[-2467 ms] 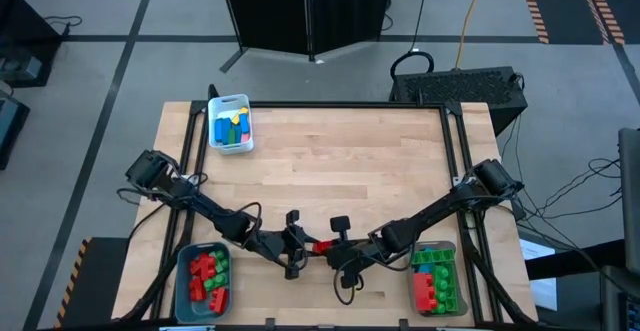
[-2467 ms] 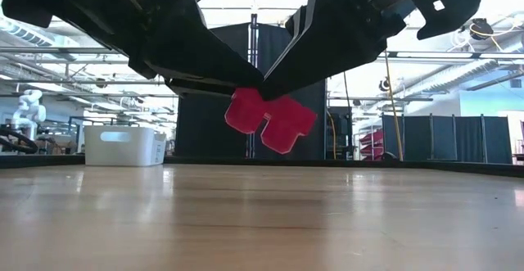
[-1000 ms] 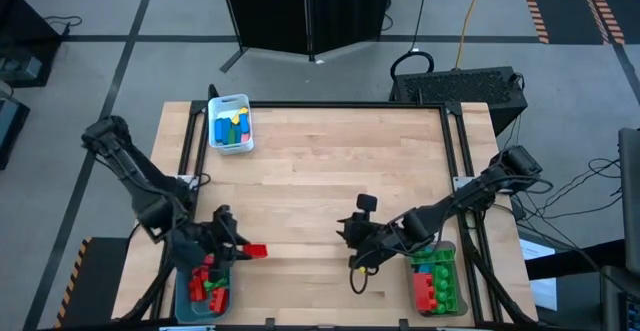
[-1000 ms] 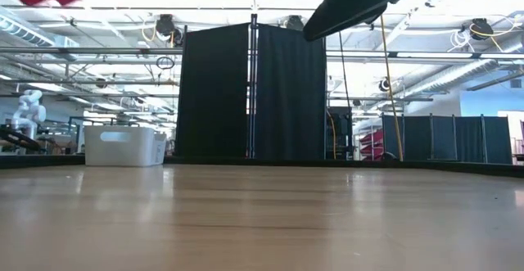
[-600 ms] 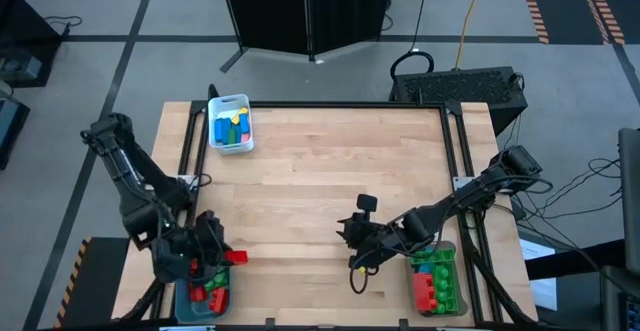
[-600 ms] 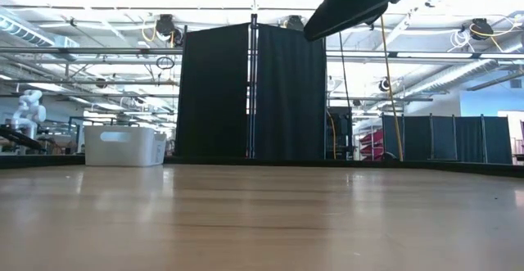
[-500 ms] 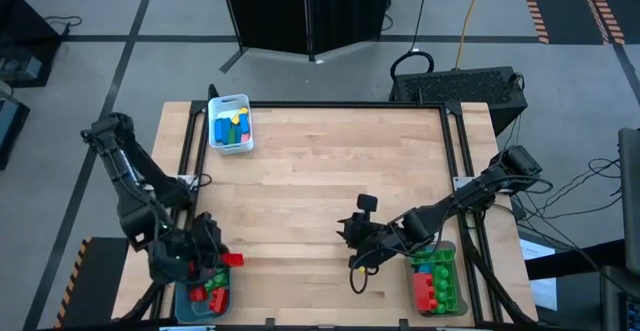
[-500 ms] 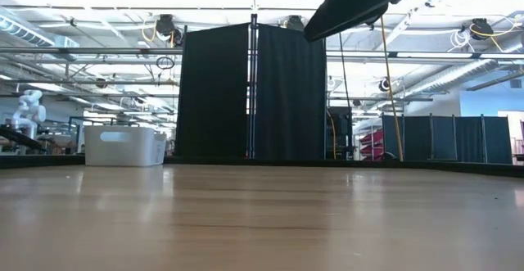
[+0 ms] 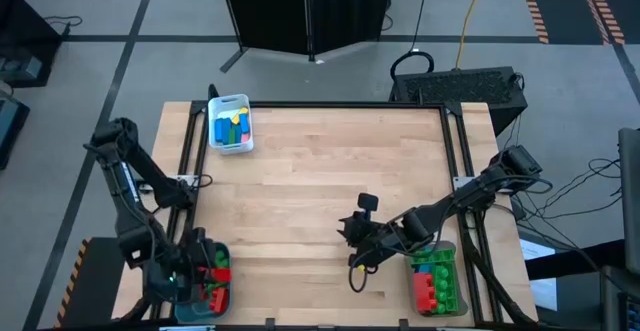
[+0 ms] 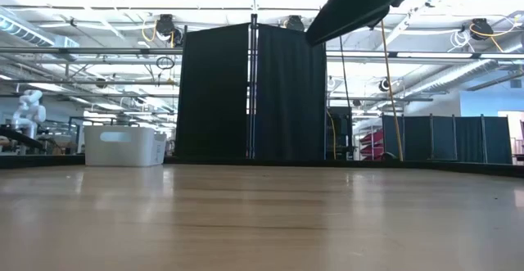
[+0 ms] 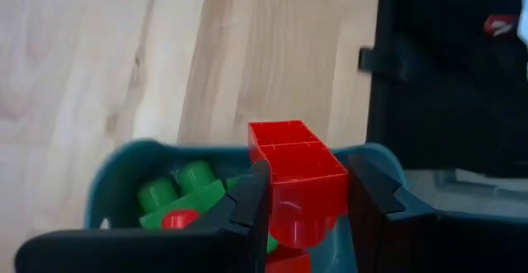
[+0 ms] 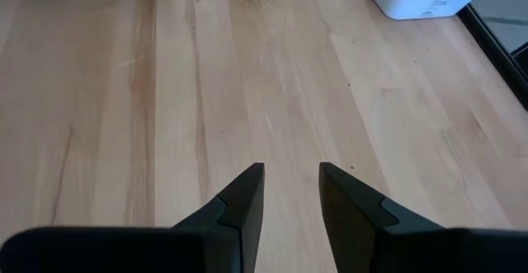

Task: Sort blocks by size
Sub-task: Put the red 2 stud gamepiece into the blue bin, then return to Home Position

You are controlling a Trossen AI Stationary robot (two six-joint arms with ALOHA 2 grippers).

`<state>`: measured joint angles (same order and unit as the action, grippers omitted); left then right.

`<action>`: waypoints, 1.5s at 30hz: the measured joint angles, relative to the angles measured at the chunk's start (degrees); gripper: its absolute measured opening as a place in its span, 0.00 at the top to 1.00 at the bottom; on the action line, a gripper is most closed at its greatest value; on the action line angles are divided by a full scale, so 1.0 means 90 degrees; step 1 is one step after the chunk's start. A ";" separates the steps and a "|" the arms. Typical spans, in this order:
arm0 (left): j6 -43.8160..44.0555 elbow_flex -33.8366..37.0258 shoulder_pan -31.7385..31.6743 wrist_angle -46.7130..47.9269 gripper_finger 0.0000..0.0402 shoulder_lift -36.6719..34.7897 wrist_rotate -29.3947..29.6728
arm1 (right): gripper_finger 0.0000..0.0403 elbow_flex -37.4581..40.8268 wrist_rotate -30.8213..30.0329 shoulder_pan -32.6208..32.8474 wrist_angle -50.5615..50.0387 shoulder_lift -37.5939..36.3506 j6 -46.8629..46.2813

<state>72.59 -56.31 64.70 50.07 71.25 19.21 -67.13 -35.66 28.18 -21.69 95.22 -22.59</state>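
The left gripper (image 11: 304, 203) now hangs over the teal bin (image 9: 186, 297) at the table's (image 9: 330, 171) near left corner, its fingers (image 11: 250, 205) clamped on a red brick (image 11: 299, 182). A couple of seconds ago both grippers held a joined red pair low over the table's near middle; since then the pair has been split, and the left arm has swung its half left, out over the bin. That looks like the carry nearly done, with only the drop left.

In the left wrist view the brick sits squarely between the two fingers, gripped on its sides, its studded end poking out past the tips. Below it lie green and red blocks (image 11: 177, 199) already in the bin.

The right gripper (image 12: 288, 192) waits near the table's middle front, just left of the clear bin (image 9: 437, 279) of red, green and blue blocks. Its fingers stand a narrow gap apart with nothing between them, only bare wood beneath.

Farthest off, the white bin (image 9: 231, 124) with blue, yellow and green pieces sits at the far left corner.
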 joint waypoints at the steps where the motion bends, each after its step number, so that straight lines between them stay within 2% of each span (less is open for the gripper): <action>1: 0.0050 0.0000 0.0019 0.0002 0.77 0.0074 -0.0057 | 0.74 0.0000 0.0000 -0.0013 0.0000 0.0000 -0.0021; 24: 0.0473 0.0002 0.0042 -0.0213 0.77 0.0743 -0.1099 | 0.74 0.0002 0.0162 -0.0136 -0.0024 0.0000 -0.0131; 29: 0.0709 0.0002 0.0042 -0.0204 0.77 0.0744 -0.1123 | 0.74 0.0002 0.0114 -0.0175 -0.0319 0.0000 -0.0387; 39: 0.0810 0.0002 0.0042 -0.0068 0.63 0.0742 -0.1218 | 0.74 0.0002 0.0106 -0.0208 -0.0865 0.0000 -0.0569; 45: 0.1564 0.0002 0.0157 0.0796 0.61 0.0743 -0.1685 | 0.74 0.0004 -0.0216 -0.0223 -0.1603 0.0000 -0.1063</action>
<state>86.66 -56.29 66.11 57.23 77.94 4.05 -67.10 -37.60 26.17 -36.12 95.22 -32.16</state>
